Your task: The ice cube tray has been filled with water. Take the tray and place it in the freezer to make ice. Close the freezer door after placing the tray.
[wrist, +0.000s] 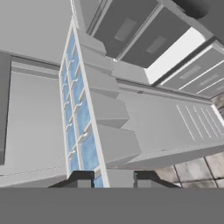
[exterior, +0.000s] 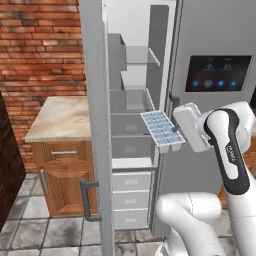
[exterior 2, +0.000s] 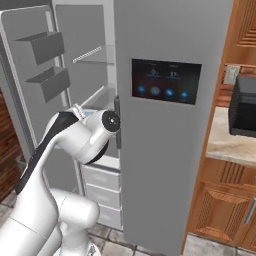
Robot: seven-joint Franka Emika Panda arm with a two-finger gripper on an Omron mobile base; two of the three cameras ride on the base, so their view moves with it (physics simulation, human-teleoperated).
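The ice cube tray (exterior: 161, 131) is a small white tray whose two rows of cells hold pale blue water (exterior: 164, 128). My gripper (exterior: 177, 132) is shut on its near end and holds it level in the air. The tray sticks out toward the open freezer (exterior: 131, 125), just in front of the middle shelves. In the hand view the tray (wrist: 81, 109) runs away from the gripper (wrist: 112, 178), edge-on between the two dark fingertips (wrist: 81, 177). The freezer door (exterior: 95, 130) stands swung wide open on the left, its bar handle (exterior: 87, 200) low down.
The other fridge door with a dark display panel (exterior: 218, 73) is closed to the right. Pale drawers (exterior: 131, 197) fill the freezer's bottom. A wooden cabinet with a stone top (exterior: 62, 120) stands left of the open door, against a brick wall. A dark appliance (exterior 2: 244, 106) sits on the right counter.
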